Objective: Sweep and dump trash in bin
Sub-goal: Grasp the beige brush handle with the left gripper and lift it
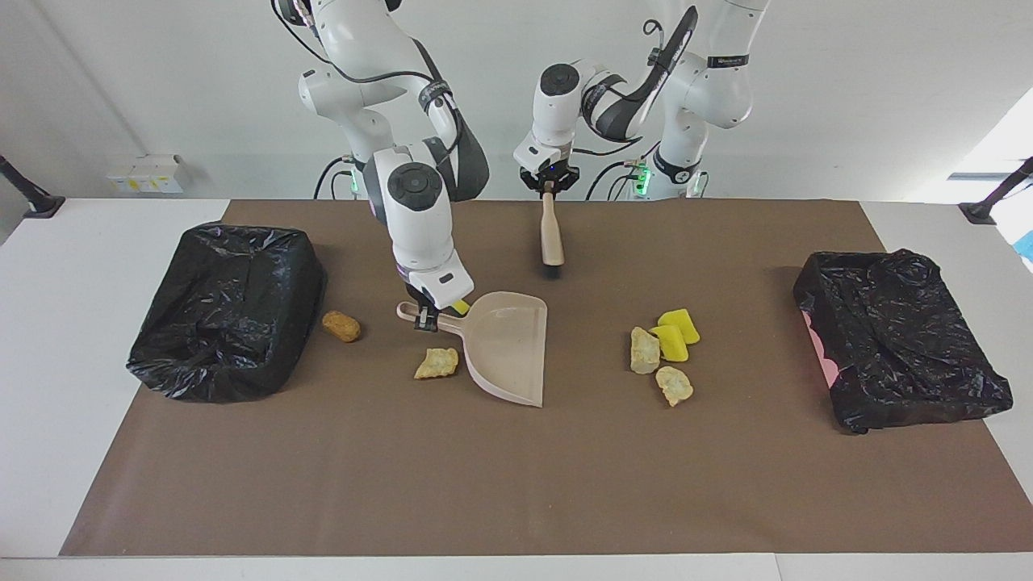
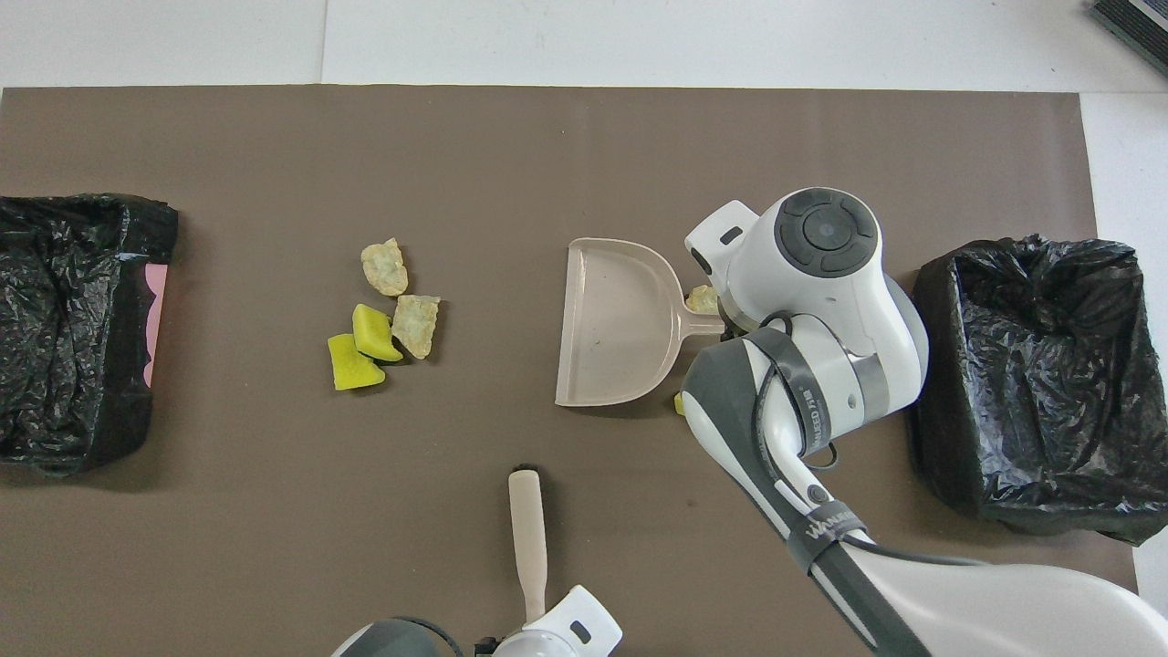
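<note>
Trash [image 1: 663, 355]: four-piece cluster, yellow sponge blocks and beige lumps, on brown surface [image 1: 516, 484] toward left arm's end; more pieces around dustpan [image 1: 508, 347]. Left gripper [image 1: 549, 184] clenched on brush [image 1: 552, 234] handle tip; right gripper [image 1: 426, 316] clenched on dustpan handle. Risk: brush swivelling in end-grip, scattering light sponges wide of pan.

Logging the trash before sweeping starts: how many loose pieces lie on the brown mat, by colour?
Yellow sponge blocks: 3
Beige rock-like lumps: 3
Orange-brown bread-like lump: 1
Total: 7
</note>
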{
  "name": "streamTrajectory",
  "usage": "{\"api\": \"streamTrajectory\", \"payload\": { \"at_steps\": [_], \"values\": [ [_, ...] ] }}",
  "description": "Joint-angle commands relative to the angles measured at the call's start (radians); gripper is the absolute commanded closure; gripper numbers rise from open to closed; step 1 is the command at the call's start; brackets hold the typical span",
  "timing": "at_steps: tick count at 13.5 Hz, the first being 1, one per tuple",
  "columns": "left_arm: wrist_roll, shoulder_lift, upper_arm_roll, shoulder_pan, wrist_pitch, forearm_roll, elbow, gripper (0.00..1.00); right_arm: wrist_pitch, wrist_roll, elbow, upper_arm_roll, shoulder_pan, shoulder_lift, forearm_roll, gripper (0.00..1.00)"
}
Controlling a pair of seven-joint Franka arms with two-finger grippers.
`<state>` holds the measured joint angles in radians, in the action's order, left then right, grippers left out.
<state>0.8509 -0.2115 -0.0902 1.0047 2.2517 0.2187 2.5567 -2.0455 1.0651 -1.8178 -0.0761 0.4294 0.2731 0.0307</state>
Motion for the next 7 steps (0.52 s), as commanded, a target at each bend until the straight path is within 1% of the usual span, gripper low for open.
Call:
{"api": "streamTrajectory", "payload": {
  "at_steps": [1, 3, 6, 7],
  "values": [
    [-0.010, -0.028, 0.018, 0.012, 0.002, 0.016, 0.023, 1.00, -0.019, 0.015, -0.023, 0.006, -0.001, -0.014, 0.023, 1.00],
    [-0.026, -0.034, 0.027, -0.001, -0.050, 0.016, 0.002, 1.00, -0.019, 0.012, -0.023, 0.006, 0.002, -0.014, 0.023, 1.00],
    [-0.052, -0.034, 0.027, -0.101, -0.170, 0.004, -0.047, 1.00, -0.019, 0.012, -0.023, 0.006, 0.003, -0.014, 0.023, 1.00],
    [-0.055, -0.036, 0.027, -0.130, -0.191, -0.007, -0.062, 1.00, -0.019, 0.010, -0.025, 0.006, 0.003, -0.014, 0.023, 1.00]
  ]
}}
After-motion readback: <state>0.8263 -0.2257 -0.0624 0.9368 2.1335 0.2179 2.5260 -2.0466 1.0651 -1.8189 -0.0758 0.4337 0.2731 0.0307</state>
